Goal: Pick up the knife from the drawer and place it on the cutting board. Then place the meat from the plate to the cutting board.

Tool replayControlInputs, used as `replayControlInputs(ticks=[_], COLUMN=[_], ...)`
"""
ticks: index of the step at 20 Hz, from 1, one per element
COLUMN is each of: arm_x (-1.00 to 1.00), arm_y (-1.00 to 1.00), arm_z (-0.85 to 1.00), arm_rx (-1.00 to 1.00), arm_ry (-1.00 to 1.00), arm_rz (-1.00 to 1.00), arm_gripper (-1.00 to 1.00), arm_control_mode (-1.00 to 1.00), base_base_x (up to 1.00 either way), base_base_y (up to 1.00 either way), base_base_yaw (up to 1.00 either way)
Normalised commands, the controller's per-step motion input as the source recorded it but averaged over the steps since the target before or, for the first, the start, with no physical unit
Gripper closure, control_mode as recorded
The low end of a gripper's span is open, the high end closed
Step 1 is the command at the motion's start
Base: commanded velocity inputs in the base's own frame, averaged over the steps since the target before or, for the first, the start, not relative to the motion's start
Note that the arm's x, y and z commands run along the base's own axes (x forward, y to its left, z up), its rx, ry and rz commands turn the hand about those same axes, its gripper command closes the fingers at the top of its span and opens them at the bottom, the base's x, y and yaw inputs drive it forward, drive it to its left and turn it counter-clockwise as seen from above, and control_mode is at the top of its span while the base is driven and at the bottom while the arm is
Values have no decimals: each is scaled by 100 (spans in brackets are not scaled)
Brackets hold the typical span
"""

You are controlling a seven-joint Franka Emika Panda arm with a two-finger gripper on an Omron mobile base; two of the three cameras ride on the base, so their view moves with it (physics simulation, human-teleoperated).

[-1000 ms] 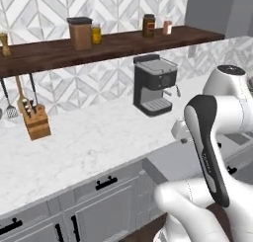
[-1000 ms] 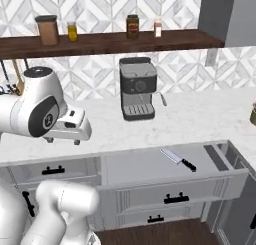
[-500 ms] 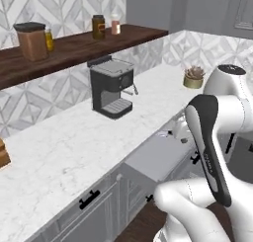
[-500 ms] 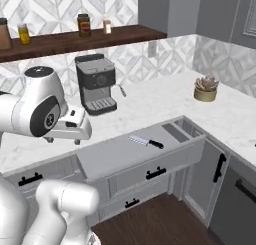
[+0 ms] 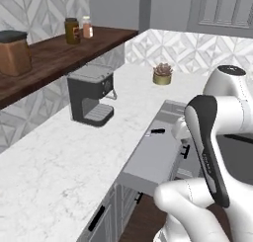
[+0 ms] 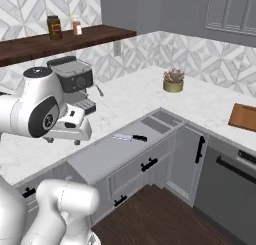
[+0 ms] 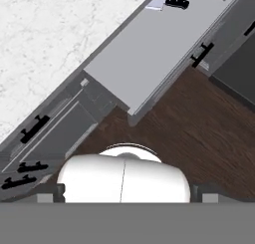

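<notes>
The knife (image 6: 130, 137), silver blade and black handle, lies flat at the far end of the open grey drawer (image 6: 100, 158). From the hand camera the knife (image 7: 169, 3) sits at the top, in the drawer (image 7: 149, 54) that juts out over the dark floor. It also lies in the drawer (image 5: 153, 159) as the knife (image 5: 154, 132). My gripper (image 7: 125, 193) hangs open and empty, above the floor in front of the drawer, well short of the knife. The reddish-brown cutting board (image 6: 244, 116) lies on the counter at the far right. The meat and plate are out of view.
A black coffee machine (image 6: 74, 79) stands on the marble counter behind the drawer. A small potted plant (image 6: 173, 81) sits in the counter's corner. A wall shelf (image 5: 59, 53) carries jars. Grey cabinet fronts with dark handles (image 6: 200, 149) flank the drawer.
The base has driven and turned, so the whole scene has slid left. The knife in the drawer is a little farther off, and the cutting board has come into the right base view. The gripper stays open.
</notes>
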Motion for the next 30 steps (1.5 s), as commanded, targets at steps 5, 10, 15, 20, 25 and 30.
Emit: replayControlInputs(ticks=[5, 10, 15, 20, 25, 30], arm_x=[0, 0, 0, 16, 46, 53], arm_y=[0, 0, 0, 0, -43, -62], arm_z=[0, 0, 0, -6, -46, -66], arm_rx=[0, 0, 0, 0, 0, 0], arm_ry=[0, 0, 0, 3, 6, 6], arm_rz=[0, 0, 0, 0, 0, 0], arm_gripper=[-100, -100, -100, -100, -100, -100], arm_control_mode=[100, 100, 100, -100, -100, -100], base_base_x=[32, 26, 43, 25, 0, 0], base_base_y=[18, 48, 8, 0, 0, 0], base_base_yaw=[-23, -22, -11, -1, 0, 0])
